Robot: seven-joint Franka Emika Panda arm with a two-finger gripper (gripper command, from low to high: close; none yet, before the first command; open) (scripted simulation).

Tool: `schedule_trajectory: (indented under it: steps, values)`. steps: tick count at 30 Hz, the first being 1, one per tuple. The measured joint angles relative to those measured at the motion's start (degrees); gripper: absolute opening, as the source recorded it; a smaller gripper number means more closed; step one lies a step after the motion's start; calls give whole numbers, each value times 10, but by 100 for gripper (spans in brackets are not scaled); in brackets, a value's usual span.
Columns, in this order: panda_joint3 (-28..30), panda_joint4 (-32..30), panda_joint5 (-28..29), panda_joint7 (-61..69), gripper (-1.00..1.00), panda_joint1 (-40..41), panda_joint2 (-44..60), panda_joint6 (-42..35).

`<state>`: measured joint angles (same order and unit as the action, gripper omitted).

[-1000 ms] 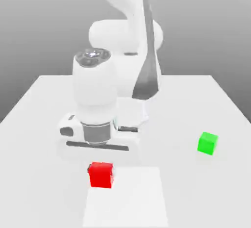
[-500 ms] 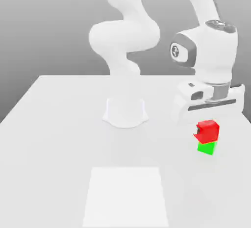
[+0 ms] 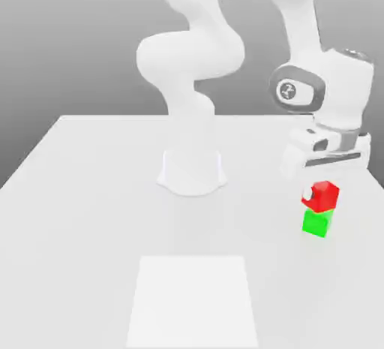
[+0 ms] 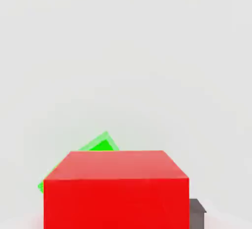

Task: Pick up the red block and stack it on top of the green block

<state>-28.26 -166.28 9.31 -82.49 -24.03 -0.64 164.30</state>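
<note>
**Clerk:** Jaws, item one: closed tight on the small matte bright-red cube (image 3: pixel 324 195), which hangs in the two-finger gripper (image 3: pixel 321 190) directly over the small matte bright-green cube (image 3: pixel 316 223). On the exterior view the red block sits just above the green one, touching or nearly so (I cannot tell which).

**Checker:** Location of the pair?

**Clerk:** Toward the exterior view's right on the plain white tabletop (image 3: pixel 90 212), well apart from the arm's round white base (image 3: pixel 192 171).

**Checker:** Alignment?

**Clerk:** Imperfect, by my judgement. From the hand view the red block (image 4: pixel 116 189) covers most of the green block (image 4: pixel 101 145), yet a green corner and edge peek out, turned at an angle to the red faces. The step in hand is the placing; done well, it means settling straight down until the faces meet flat, and only then releasing, so nothing skids.

**Checker:** Materials?

**Clerk:** Both cubes: smooth, uniform, sharp-edged, equal in size, no markings. Flat rigid faces should seat steadily even with the twist, provided the centres overlap. One paler square patch (image 3: pixel 193 301) on the table, unused.
</note>
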Motion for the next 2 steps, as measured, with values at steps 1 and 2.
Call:
schedule_trajectory:
  steps: [1,2]
  values:
    - [-1,0,3,-2,-100,3,9,10]
    - [-2,0,2,-1,-100,4,18,21]
